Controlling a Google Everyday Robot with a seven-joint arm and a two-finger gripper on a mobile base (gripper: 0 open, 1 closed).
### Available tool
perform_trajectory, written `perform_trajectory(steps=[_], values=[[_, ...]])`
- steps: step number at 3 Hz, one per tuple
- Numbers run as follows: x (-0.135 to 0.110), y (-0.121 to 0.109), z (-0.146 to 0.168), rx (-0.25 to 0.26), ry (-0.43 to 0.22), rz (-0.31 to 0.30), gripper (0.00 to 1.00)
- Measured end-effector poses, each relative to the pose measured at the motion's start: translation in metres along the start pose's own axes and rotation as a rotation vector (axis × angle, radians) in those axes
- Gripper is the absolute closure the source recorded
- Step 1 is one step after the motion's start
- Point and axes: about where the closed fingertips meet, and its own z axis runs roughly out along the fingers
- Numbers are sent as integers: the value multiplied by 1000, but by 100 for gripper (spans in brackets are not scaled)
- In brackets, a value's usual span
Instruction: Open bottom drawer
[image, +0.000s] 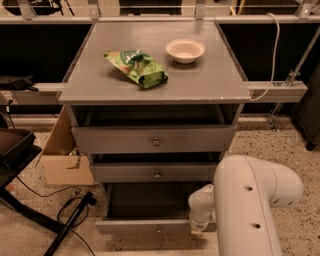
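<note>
The grey cabinet (155, 85) has three drawers. The bottom drawer (145, 226) is pulled out, and its dark inside shows behind the shallow grey front. The middle drawer (157, 173) and the top drawer (155, 141) stand slightly out, each with a small round knob. My white arm (250, 200) fills the lower right. My gripper (196, 231) is low at the right end of the bottom drawer's front, mostly hidden behind the wrist.
A green snack bag (137, 67) and a white bowl (185, 50) lie on the cabinet top. A cardboard box (62, 160) stands at the left on the floor. A black stand and cables (60, 220) lie at the lower left. A grey rail (277, 90) runs to the right.
</note>
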Motion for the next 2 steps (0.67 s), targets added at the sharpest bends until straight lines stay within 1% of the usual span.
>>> perform_trajectory(steps=[2], values=[[-3,-5,-3,-6,-4,0,100]])
